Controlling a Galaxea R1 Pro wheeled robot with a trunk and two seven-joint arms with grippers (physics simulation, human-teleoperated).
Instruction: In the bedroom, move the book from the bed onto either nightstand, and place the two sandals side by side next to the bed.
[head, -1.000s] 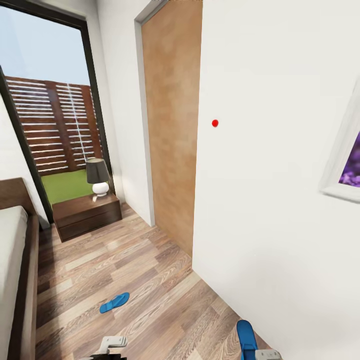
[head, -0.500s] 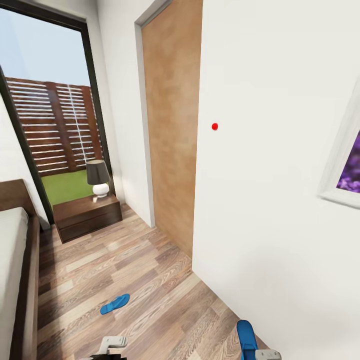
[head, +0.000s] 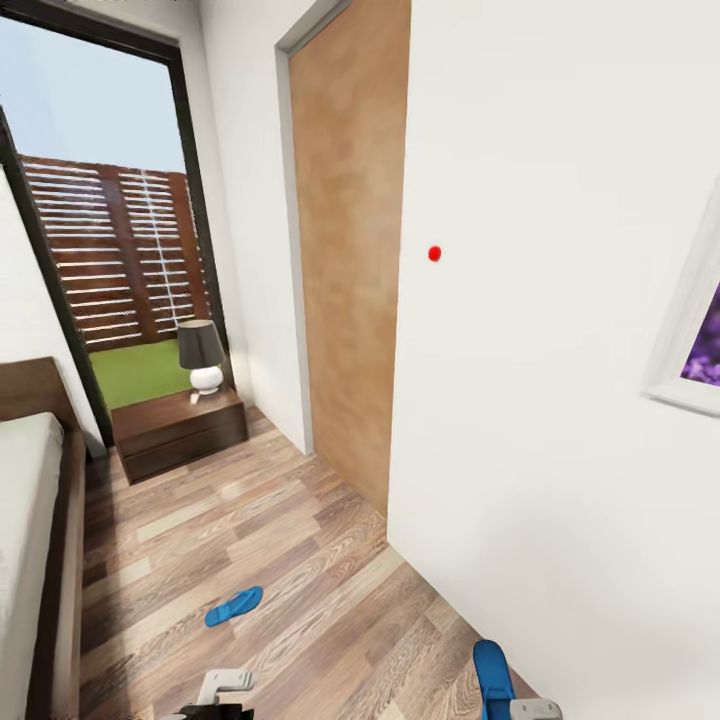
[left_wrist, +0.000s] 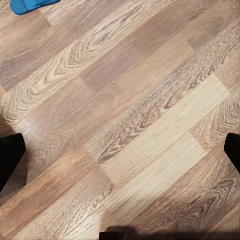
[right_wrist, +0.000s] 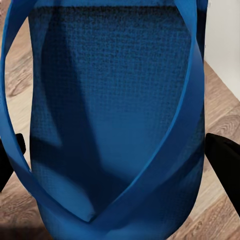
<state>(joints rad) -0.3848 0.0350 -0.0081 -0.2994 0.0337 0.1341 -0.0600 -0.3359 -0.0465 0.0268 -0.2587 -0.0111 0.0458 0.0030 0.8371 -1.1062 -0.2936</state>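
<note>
One blue sandal (head: 234, 606) lies flat on the wood floor, a short way out from the bed (head: 25, 520) at the left. The other sandal (head: 492, 677) sticks up from my right gripper (head: 525, 708), low at the right beside the white wall. In the right wrist view its blue sole (right_wrist: 115, 110) sits between the dark fingers (right_wrist: 222, 162). My left gripper (head: 225, 690) hangs open over bare floor, and the lying sandal's tip (left_wrist: 30, 5) shows at the edge of its wrist view. A nightstand (head: 180, 430) stands past the bed. The book is out of view.
A dark-shaded lamp (head: 202, 355) stands on the nightstand, before the tall window (head: 110, 250). A wooden door (head: 350, 250) and a white wall (head: 550, 400) with a framed picture (head: 690, 340) close off the right side. Plank floor runs between bed and wall.
The whole head view has slid slightly rightward, so the camera moved. Both arms and both sandals keep their places.
</note>
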